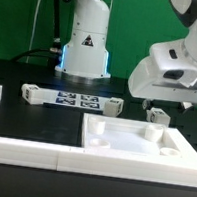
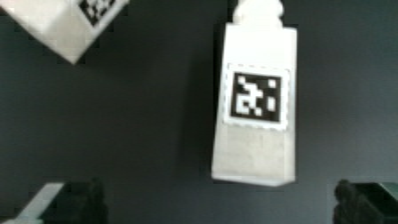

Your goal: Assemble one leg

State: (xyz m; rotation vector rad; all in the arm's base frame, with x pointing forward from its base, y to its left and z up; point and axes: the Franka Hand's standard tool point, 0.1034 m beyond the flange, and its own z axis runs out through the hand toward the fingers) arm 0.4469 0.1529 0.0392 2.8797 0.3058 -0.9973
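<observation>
Black counter [image 1: 23,117] carries a large flat white panel [image 1: 130,146] with round recesses, toward the exterior view's right. Marker board [image 1: 76,99] lies flat mid-counter. Tool [image 2: 217,205] hangs above the counter, fingers spread wide, gripping nothing. The leg [image 2: 258,100] lies flat on the counter, tag up, just beyond the fingertips, not touching them.

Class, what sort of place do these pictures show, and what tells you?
Probably a robotics lab bench: a white robot arm stands at a black table, and loose white parts, such as the leg, carry square printed tags.
</observation>
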